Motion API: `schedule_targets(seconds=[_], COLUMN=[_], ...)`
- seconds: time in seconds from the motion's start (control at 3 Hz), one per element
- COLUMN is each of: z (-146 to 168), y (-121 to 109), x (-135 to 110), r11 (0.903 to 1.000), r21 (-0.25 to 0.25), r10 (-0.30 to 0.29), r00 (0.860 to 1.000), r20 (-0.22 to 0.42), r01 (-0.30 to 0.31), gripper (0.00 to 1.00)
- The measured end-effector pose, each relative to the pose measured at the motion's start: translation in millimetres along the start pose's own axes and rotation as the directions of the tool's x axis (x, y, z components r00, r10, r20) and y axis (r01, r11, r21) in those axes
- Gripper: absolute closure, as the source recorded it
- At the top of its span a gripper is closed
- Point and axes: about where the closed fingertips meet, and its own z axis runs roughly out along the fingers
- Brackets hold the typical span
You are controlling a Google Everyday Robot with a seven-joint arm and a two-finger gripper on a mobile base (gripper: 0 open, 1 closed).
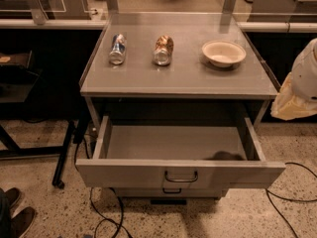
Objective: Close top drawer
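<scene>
We find the wide, shallow grey metal top drawer [124, 175] pulled well out below the front edge of the flat grey worktop [183, 81]. We judge it rigid, fairly light and easy on its slides, so a flat push on the front panel beside the small dark wire handle [181, 176] should do. The pale gripper [301, 83] hangs just off the worktop's right edge; we cannot tell whether it is spread or pressed together.

The grey table top [188, 81] carries a blue-and-silver can [117, 49] and a brownish can [163, 50], both on their sides and set apart. A cream bowl [224, 53] stands upright to their right.
</scene>
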Motion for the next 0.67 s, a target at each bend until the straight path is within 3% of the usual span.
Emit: schedule_targets(seconds=[0.33,0.67], z=[14.0,60.3], y=[9.8,37.2], x=[1.0,4.6], r11=[0.9995,0.9955], r21=[-0.031,-0.095], r10=[0.008,0.003], r00=[1.0,0.999], r20=[-0.005,-0.035], r01=[-0.008,-0.006], gripper=[1.0,1.0])
